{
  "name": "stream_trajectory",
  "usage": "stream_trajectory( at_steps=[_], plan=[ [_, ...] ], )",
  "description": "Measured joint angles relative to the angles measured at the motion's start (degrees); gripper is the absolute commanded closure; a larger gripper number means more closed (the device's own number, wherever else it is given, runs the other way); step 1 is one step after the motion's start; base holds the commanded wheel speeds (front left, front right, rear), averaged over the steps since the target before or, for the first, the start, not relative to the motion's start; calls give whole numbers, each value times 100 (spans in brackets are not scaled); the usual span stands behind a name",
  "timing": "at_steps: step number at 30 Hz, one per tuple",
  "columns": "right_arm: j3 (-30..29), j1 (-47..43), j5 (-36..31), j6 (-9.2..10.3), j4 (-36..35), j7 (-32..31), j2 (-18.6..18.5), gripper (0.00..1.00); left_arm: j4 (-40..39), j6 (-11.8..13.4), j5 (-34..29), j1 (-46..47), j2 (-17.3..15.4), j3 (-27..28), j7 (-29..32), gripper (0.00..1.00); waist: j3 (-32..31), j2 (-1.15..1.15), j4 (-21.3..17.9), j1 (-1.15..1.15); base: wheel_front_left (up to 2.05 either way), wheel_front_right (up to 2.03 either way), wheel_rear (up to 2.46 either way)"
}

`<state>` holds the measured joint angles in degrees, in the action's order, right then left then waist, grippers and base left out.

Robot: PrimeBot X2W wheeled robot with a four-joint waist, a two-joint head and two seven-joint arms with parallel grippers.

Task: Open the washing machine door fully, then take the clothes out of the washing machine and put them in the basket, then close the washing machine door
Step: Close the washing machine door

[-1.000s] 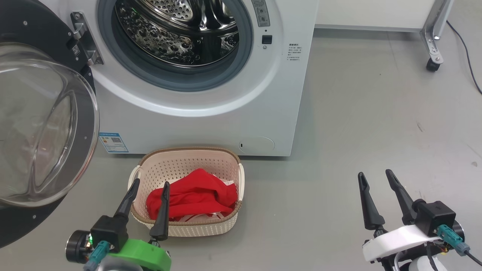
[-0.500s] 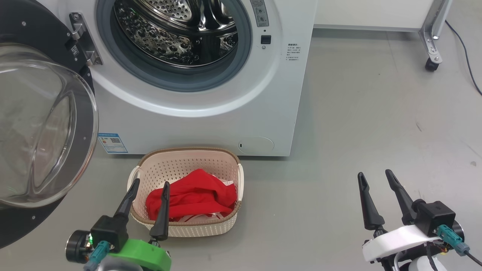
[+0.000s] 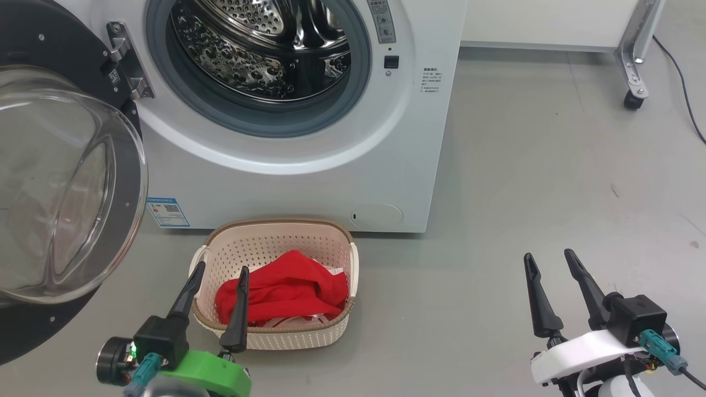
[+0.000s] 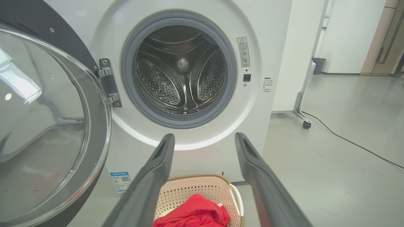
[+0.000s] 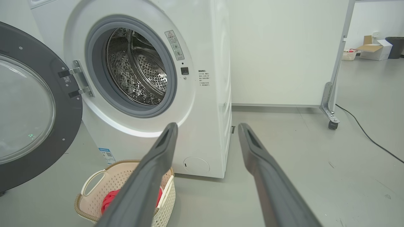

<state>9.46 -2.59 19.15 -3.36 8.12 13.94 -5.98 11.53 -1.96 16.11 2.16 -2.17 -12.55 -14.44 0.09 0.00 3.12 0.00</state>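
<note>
Head view, compared with one second ago: the whole picture sits slightly lower in frame. My head camera shifted; the things did not.

- Washing machine (image 3: 287, 187): unchanged, standing on the grey floor (image 3: 524, 165). The steel drum (image 3: 265, 49) holds no garment, as far as I can see into it.
- Washing machine door (image 3: 60, 187): swung wide open on its hinge (image 3: 127, 66) to my left, with the glass bowl bulging toward me. It is at the same angle as before.
- Basket (image 3: 276, 225): on the floor just in front of the machine, below the drum opening and right of the blue label (image 3: 167, 211). It has not moved relative to the machine.
- Clothes (image 3: 281, 289): in the basket. The plain red piece is heaped on top, and white stripes of the jersey (image 3: 298, 318) show under it at the near edge. The heap has the same shape as a second ago.
- Left fingers (image 3: 240, 303): spread apart and holding nothing. They are in front of the basket's near-left corner in the head view, in the same place as a second ago. They do not touch the rim.
- Right fingers (image 3: 538, 298): spread apart and empty, over bare floor well to the right of the basket. They have not moved either.

The door is not yet closed.
</note>
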Motion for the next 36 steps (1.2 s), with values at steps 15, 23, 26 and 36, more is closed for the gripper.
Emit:
stream_trajectory(
  at_steps=[15,23,26,36],
  plan=[
    [33,-67,9,42,-65,0,-24,0,11,0,2,0,-2,-151,0,0,17,0,393,0,0,0,0],
    [108,-69,9,-10,-101,0,-25,0,15,24,-2,0,-3,-164,0,0,57,0,836,0,0,0,0],
    [148,-69,9,-12,-104,0,-23,0,24,24,-8,0,-3,-162,0,0,64,0,1028,0,0,0,0],
    [267,-69,9,-70,-101,0,-5,0,78,40,-36,1,-5,-147,0,0,35,0,1741,0,0,0,0]
  ],
)
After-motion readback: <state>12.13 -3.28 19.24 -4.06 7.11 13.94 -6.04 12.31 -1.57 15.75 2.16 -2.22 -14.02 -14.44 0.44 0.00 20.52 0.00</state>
